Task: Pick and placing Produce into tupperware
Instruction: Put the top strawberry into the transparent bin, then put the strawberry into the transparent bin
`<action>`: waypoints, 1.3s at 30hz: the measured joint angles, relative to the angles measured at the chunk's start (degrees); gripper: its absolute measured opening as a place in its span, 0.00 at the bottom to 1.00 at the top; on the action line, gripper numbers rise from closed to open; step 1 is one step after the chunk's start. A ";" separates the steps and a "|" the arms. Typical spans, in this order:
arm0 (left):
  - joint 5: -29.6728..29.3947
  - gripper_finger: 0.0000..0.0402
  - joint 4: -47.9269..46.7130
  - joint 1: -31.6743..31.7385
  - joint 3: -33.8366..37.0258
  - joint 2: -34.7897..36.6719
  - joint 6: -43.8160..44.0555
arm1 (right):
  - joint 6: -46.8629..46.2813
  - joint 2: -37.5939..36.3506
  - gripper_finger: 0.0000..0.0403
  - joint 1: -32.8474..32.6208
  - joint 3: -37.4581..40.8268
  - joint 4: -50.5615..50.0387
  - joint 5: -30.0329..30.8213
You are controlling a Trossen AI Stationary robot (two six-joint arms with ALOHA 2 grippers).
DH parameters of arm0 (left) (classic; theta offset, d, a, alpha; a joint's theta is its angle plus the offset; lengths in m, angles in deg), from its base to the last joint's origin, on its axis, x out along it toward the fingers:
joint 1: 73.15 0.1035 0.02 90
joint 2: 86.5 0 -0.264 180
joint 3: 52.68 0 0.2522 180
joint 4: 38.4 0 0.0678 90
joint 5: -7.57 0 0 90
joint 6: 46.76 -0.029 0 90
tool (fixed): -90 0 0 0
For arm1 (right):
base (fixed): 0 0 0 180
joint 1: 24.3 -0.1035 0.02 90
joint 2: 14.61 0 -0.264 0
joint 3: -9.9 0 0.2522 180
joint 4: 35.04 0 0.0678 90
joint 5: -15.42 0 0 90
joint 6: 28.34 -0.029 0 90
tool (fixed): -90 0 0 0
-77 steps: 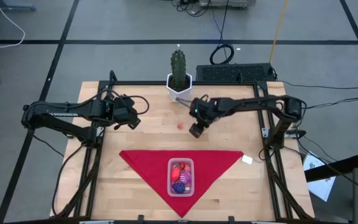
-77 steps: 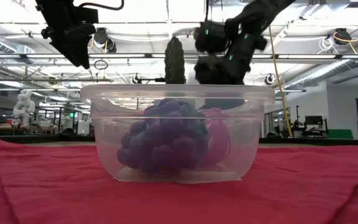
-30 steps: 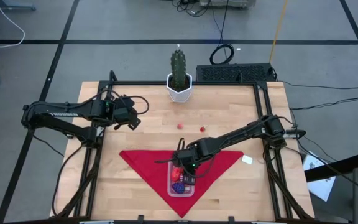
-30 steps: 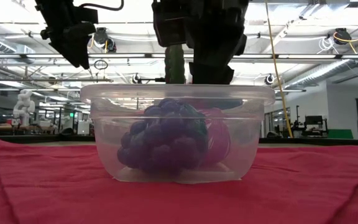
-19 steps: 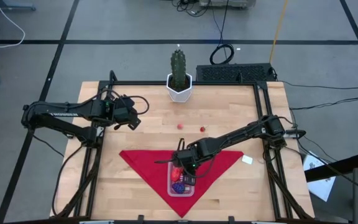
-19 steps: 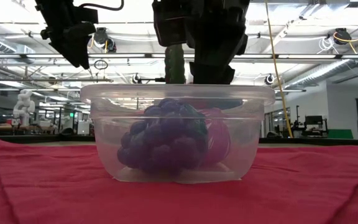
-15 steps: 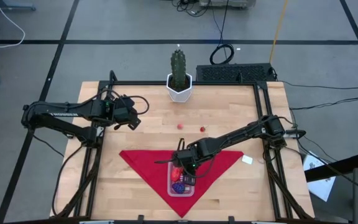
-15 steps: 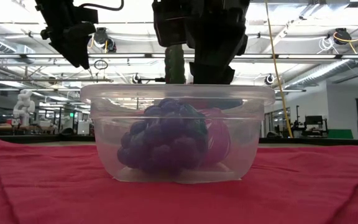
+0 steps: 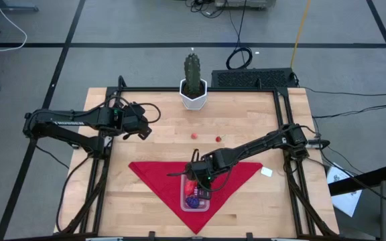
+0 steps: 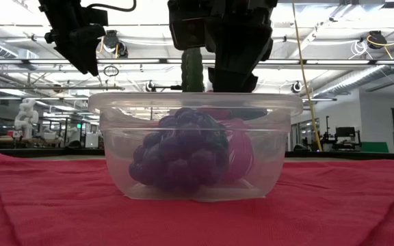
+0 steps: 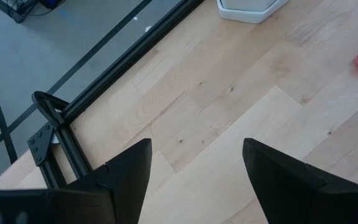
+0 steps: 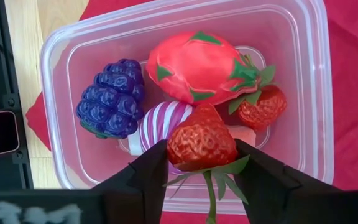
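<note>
Right gripper clamps one strawberry above the tupperware (five pieces inside); two pieces on table; left gripper open, empty

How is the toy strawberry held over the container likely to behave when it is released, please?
The strawberry, pinched between the right gripper's jaws above the tupperware, looks small and probably light. Its bumpy skin likely grips well. Being rounded, it may roll off the dragon fruit and striped piece below, though the walls should contain it.
</note>
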 joint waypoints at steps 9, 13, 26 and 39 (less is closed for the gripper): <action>0.00 0.64 0.00 0.00 0.00 0.01 0.02 | 0.70 0.00 0.47 0.00 0.02 0.26 -0.02; 0.00 0.64 0.00 0.00 0.00 -0.01 0.02 | 2.73 -0.13 0.48 0.50 0.03 0.42 -0.24; -0.04 0.64 0.04 0.00 0.00 0.01 -1.03 | 16.82 -5.39 0.48 2.62 0.07 -3.11 7.43; -0.04 0.64 0.13 -4.07 0.00 -0.01 -1.53 | 14.08 -7.45 0.48 10.69 0.07 -27.03 27.50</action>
